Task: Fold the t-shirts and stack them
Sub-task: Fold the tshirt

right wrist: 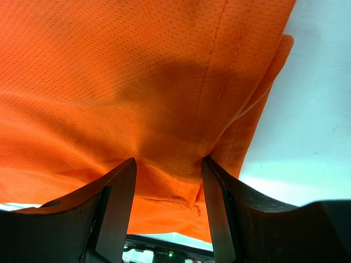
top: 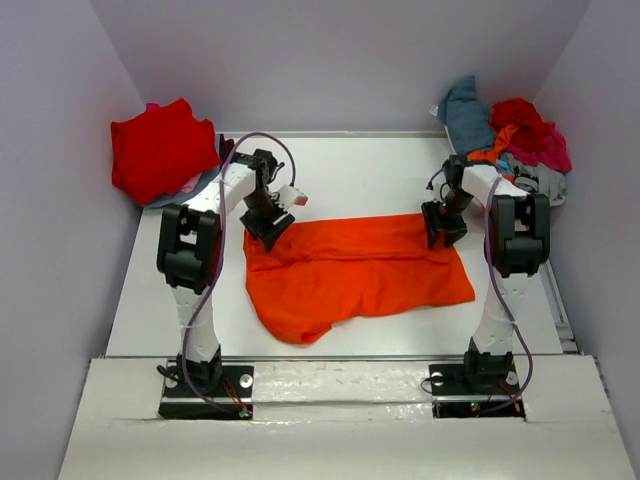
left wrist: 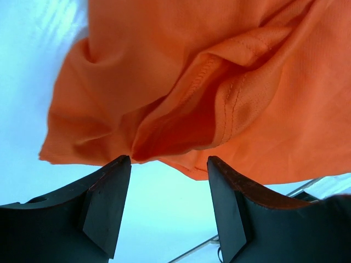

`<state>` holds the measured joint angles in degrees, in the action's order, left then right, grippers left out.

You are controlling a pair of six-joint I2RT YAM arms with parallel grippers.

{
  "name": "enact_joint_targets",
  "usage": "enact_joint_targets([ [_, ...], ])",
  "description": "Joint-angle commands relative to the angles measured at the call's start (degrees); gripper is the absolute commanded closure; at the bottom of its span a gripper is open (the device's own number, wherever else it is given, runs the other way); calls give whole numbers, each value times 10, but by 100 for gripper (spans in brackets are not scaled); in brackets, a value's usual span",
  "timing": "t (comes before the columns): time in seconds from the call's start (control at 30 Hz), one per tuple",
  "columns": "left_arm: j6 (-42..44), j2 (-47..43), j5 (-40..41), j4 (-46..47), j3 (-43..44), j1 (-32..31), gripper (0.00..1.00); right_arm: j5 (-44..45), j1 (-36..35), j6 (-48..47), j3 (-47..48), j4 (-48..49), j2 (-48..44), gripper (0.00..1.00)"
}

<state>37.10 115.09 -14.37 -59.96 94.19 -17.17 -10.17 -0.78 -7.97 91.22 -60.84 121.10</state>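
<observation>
A bright orange t-shirt (top: pixel 360 272) lies spread and wrinkled in the middle of the white table. My left gripper (top: pixel 268 228) is at its far left corner. In the left wrist view the gripper (left wrist: pixel 167 160) is open, with bare table between the jaws and a folded orange hem (left wrist: pixel 219 98) just past the fingertips. My right gripper (top: pixel 443 226) is at the shirt's far right corner. In the right wrist view the gripper (right wrist: pixel 169 161) is open, and orange cloth (right wrist: pixel 137 82) bunches between its fingers. A folded red t-shirt (top: pixel 158 150) lies at the far left.
A heap of teal, red, magenta and grey shirts (top: pixel 512 135) sits at the far right corner. Grey walls close the table in on three sides. The table's near edge (top: pixel 340 356) runs just in front of the orange shirt.
</observation>
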Motion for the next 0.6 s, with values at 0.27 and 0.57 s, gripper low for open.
enact_joint_targets([
  [0.27, 21, -23, -21, -45, -20, -22, 33, 2, -1, -13, -39, 33, 7, 44],
  [0.57, 32, -21, -30, -50, -32, -27, 34, 1, -1, -12, -37, 32, 7, 45],
])
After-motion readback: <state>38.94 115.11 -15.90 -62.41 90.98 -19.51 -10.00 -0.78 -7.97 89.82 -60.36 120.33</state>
